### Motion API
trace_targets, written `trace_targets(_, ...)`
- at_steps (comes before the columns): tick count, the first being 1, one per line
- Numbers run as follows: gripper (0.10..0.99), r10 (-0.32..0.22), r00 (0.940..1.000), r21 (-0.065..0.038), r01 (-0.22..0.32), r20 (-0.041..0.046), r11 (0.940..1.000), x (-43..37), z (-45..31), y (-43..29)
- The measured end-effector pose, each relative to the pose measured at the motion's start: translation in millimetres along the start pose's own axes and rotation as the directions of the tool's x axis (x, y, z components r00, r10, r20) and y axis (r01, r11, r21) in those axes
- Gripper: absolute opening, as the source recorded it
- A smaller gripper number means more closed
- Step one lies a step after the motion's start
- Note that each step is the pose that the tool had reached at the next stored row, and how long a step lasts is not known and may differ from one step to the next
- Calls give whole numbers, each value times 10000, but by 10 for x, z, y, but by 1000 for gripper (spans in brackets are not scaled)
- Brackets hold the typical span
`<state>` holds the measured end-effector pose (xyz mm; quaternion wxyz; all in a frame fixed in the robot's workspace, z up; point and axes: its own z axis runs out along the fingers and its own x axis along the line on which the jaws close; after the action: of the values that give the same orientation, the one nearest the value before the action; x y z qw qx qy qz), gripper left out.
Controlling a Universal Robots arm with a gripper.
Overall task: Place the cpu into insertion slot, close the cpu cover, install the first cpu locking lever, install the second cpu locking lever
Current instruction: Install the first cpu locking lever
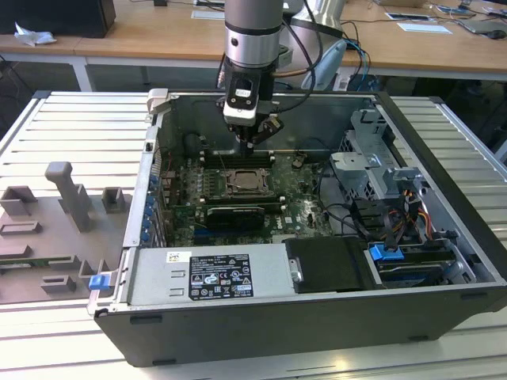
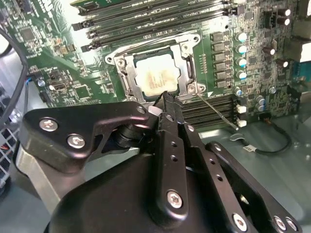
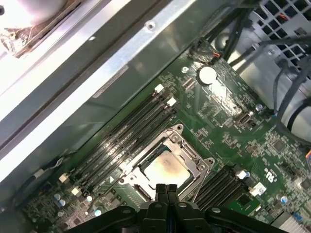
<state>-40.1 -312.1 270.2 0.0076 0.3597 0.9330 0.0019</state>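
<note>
Counter: pale slatted metal counter (image 1: 79, 127), carrying the whole job so the arm can work from above.
Case: dark grey open computer case (image 1: 317, 324), laid on its side with the panel off, which leaves the board facing up.
Board: green circuit board (image 1: 297, 198) lying flat on the case floor, with long black memory slots (image 3: 131, 131) on either side of the socket.
Arm: silver and grey robot arm (image 1: 252, 32) reaching straight down into the case.
Gripper: black two-finger gripper (image 2: 166, 97) poised above the socket. The jaws are clenched tip to tip on nothing, a narrow shape that suits pushing more than gripping.
Slot: square insertion slot ringed by a silver metal frame (image 2: 112, 59), mid-board between the memory banks.
Cover: thin silver windowed cpu cover (image 2: 186, 63), apparently folded down over the chip.
Cpu: flat square pale-metal cpu (image 2: 154, 77), seated in the slot and showing through the cover's window.
Lever: thin wire locking lever (image 2: 217, 110) angling away from the socket corner, probably not latched yet.
</note>
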Motion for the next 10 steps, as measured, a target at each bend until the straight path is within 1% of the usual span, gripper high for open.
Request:
trace_targets(2, 106, -426, 9991, -5, 426, -4, 9991, 0, 0, 0)
trace_targets(3, 106, -548, 9985, -7, 548, -5, 9985, 0, 0, 0)
trace_targets(6, 106, -1156, 9933, -15, 1156, -10, 9933, 0, 0, 0)
trace_targets(8, 106, -1752, 9845, -23, 1752, -14, 9845, 0, 0, 0)
trace_targets(9, 106, -1885, 9821, -25, 1885, -15, 9821, 0, 0, 0)
trace_targets(10, 106, -2091, 9779, -29, 2091, -16, 9779, 0, 0, 0)
